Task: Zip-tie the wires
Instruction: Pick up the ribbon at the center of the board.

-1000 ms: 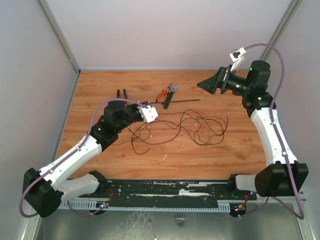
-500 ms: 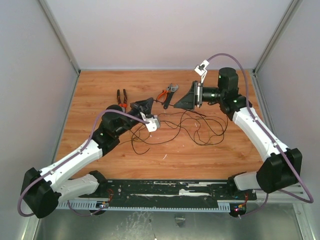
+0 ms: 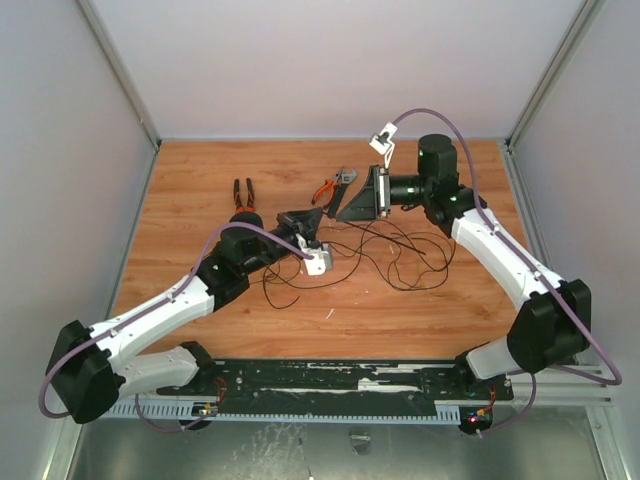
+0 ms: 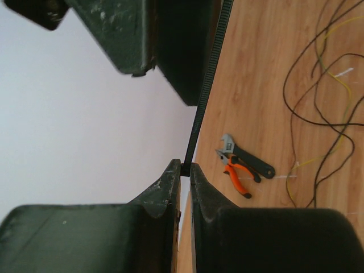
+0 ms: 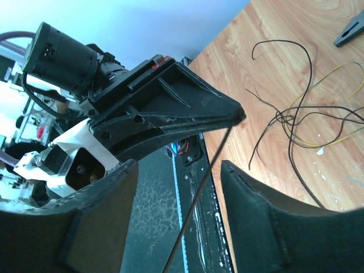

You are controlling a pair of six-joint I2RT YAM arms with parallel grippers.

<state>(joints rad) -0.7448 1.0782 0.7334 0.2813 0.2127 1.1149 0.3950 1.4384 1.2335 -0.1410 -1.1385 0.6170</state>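
Observation:
My left gripper point(image 3: 318, 213) is shut on one end of the zip tie point(image 4: 207, 79), a thin, stiff black strip, and holds it above the table. In the left wrist view the left gripper point(image 4: 186, 169) pinches the strip at its tips. My right gripper point(image 3: 342, 212) is open and faces the left one tip to tip. In the right wrist view the zip tie point(image 5: 206, 185) runs between the fingers of the right gripper point(image 5: 179, 170) without touching them. The wires point(image 3: 392, 250) lie in loose black loops on the wood below and to the right; they also show in the right wrist view point(image 5: 300, 114).
Orange-handled pliers point(image 3: 325, 187) and a small wrench point(image 3: 346, 177) lie just behind the grippers. Red-handled pliers point(image 3: 242, 192) lie at the back left. A black rail point(image 3: 330, 380) runs along the table's near edge.
My right gripper has swung left and down from the back right until its open fingers flank the zip tie. My left gripper has moved right with the zip tie in it.

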